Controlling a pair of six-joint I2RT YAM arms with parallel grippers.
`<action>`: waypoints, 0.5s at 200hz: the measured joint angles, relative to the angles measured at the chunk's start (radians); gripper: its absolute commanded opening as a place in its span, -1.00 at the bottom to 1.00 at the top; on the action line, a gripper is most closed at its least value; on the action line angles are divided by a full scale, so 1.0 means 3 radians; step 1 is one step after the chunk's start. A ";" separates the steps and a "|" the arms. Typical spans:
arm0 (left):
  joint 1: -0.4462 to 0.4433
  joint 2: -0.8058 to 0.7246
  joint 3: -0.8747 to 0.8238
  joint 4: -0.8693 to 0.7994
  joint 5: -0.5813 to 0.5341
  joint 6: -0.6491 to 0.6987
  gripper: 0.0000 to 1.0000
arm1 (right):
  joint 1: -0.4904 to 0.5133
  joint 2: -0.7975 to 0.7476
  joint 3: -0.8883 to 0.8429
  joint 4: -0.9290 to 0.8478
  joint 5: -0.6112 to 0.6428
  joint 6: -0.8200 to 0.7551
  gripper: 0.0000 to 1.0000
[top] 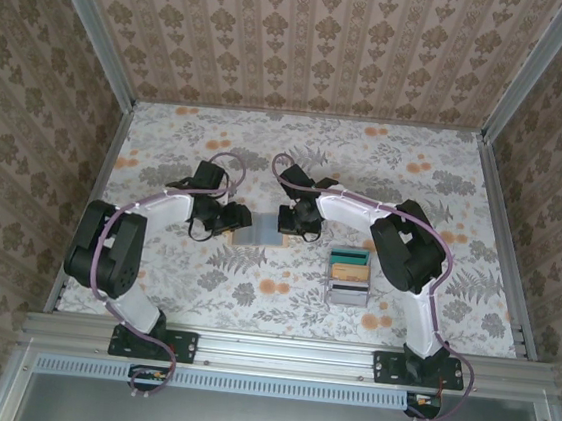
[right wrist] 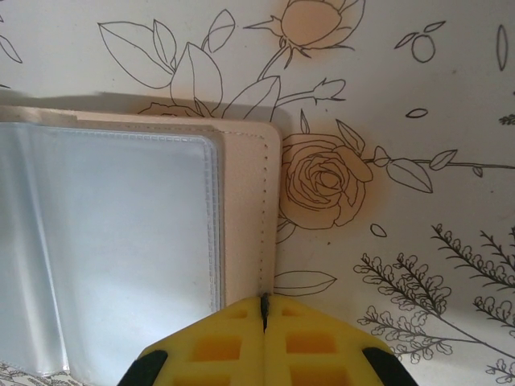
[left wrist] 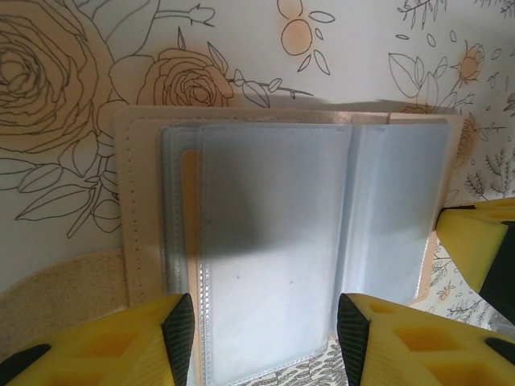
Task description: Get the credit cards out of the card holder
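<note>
On table (top: 366, 169), one open card holder (top: 256, 230)

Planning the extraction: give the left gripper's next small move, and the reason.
Probably move the open left gripper onto the yellowish strip under the clear sleeves, perhaps a card edge, and pinch there. The shut right gripper seems to pin the card holder by its tan edge.

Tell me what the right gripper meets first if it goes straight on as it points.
The tan stitched border of the card holder, directly ahead of the shut right gripper; the tips may already touch it, depth is unclear.
</note>
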 measured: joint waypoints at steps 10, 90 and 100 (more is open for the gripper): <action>0.0000 0.0008 0.0000 -0.0005 0.0000 0.0008 0.06 | 0.0000 0.0000 -0.0001 0.0000 0.0000 0.0000 -1.00; -0.0039 0.0085 0.0000 0.0010 0.0019 0.0023 0.06 | 0.0000 0.0000 -0.0004 0.0005 0.0000 0.0000 -1.00; -0.0057 0.0085 0.0000 0.0027 0.0039 0.0023 0.06 | 0.0000 0.0000 -0.0005 0.0005 0.0000 0.0000 -1.00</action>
